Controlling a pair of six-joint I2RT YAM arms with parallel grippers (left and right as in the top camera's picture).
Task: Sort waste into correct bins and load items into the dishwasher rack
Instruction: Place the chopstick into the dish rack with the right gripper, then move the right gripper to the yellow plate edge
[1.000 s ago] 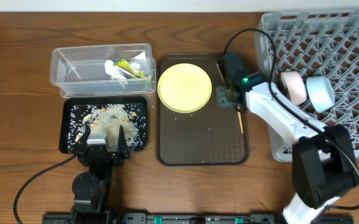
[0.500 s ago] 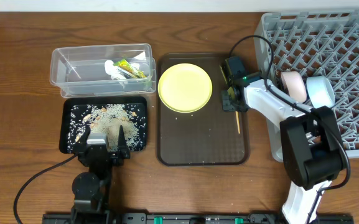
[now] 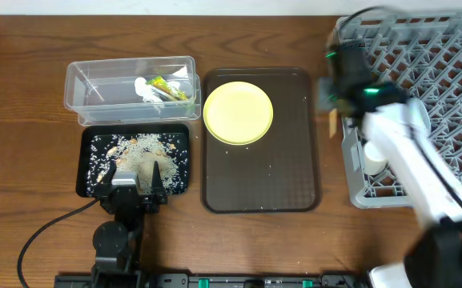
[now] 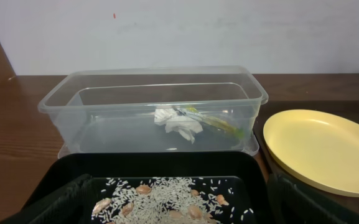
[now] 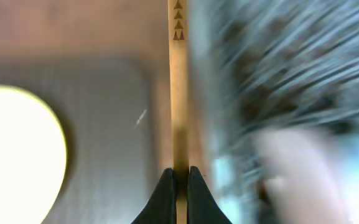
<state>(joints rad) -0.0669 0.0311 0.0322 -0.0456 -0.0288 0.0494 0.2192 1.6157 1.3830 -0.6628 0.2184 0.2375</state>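
My right gripper (image 3: 332,108) is shut on a wooden chopstick (image 3: 332,122) and holds it at the left wall of the grey dishwasher rack (image 3: 455,48); the arm is motion-blurred. The right wrist view shows the jaws (image 5: 179,177) clamped on the chopstick (image 5: 178,93). A yellow plate (image 3: 238,113) lies on the brown serving tray (image 3: 263,180). The clear tub (image 3: 78,96) holds the green-yellow wrapper (image 3: 170,88) and the white paper scrap (image 3: 145,90). The black tray (image 3: 88,160) holds rice crumbs (image 3: 142,148). My left gripper (image 3: 146,172) is open and empty at the black tray's near edge.
A small white cup (image 3: 374,158) sits in the rack's near left corner. My right arm hides the bowls in the rack. The left wrist view shows the tub (image 4: 61,99), the rice (image 4: 167,196) and the plate (image 4: 319,149).
My right gripper has lifted the chopstick off the brown tray and swung right to the rack's left wall. The left arm has not moved.
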